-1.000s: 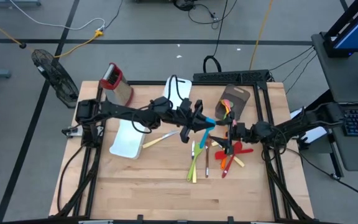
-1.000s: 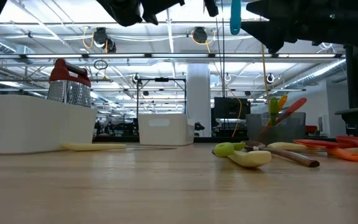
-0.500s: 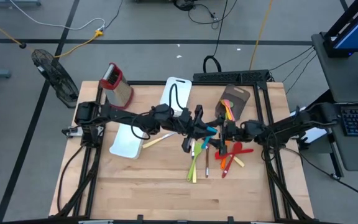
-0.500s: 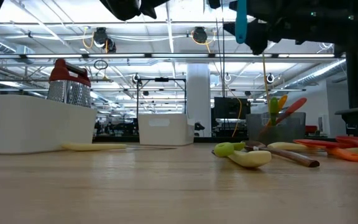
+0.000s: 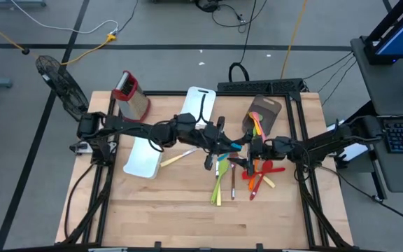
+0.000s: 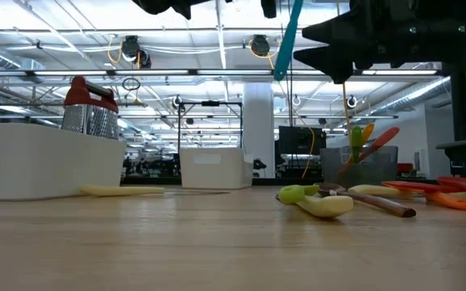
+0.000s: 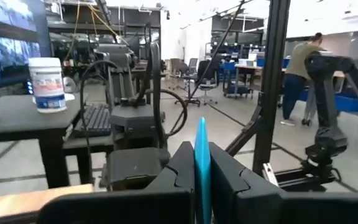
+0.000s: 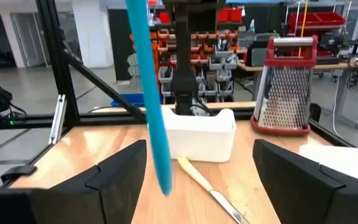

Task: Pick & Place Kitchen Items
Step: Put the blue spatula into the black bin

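My left gripper (image 5: 224,143) is over the middle of the table, shut on a blue utensil (image 5: 237,145), a long flat strip. The strip hangs slanted high above the table in the low view (image 6: 286,40). My right gripper (image 5: 252,148) is just to its right, open. In the right wrist view its fingers (image 8: 117,171) stand on either side of the hanging strip (image 8: 151,99) without touching it. Green, yellow, brown and red utensils (image 5: 224,180) lie flat on the table below. More utensils stand in a brown holder (image 5: 261,115). My left gripper pinches the blue utensil's two flat faces (image 7: 202,146) between its two fingers; the strip shows edge-on between them. The fingers are about level and point toward the table's right. The utensil hangs tilted, its free end (image 8: 165,186) down, clear of the table.
A white tray (image 5: 143,157) lies at the left and a second (image 5: 200,105) at the far middle. A metal grater with a red top (image 5: 130,93) stands at the far left. A yellow spatula (image 5: 173,158) lies beside the left tray. Red utensils (image 5: 263,171) lie at the right.
My right gripper has gone toward the table's left, up to the blue utensil, and now has its open fingers on either side of it. My left gripper has shifted a little toward the near edge. The utensil, upright before, now hangs slanted.
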Robot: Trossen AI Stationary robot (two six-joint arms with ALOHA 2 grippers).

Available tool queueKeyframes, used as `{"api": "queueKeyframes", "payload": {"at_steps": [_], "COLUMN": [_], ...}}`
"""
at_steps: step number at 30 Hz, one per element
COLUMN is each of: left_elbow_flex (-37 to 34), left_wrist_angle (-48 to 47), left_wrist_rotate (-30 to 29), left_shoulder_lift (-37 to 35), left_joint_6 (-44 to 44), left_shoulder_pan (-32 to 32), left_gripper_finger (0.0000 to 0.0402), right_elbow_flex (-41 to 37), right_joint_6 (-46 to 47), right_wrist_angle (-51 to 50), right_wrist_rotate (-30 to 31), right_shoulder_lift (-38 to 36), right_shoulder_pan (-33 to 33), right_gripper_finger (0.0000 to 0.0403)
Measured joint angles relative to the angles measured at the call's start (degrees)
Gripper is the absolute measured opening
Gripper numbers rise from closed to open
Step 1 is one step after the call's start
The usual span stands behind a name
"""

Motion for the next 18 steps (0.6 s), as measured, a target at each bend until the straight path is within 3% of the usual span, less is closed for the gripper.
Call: {"api": "queueKeyframes", "payload": {"at_steps": [18], "left_elbow_flex": [0.0], "left_wrist_angle": [5.4], "left_wrist_rotate": [-1.5], "left_shoulder_lift": [2.4], "left_joint_6": [3.1], "left_shoulder_pan": [-0.4], "left_gripper_finger": [0.0008], "right_elbow_flex": [0.2], "right_joint_6": [1.3], "right_wrist_angle": [5.2], "right_wrist_rotate": [-3.2], "right_shoulder_lift": [0.8], "right_shoulder_pan": [0.0], "right_gripper_finger": [0.0288]}}
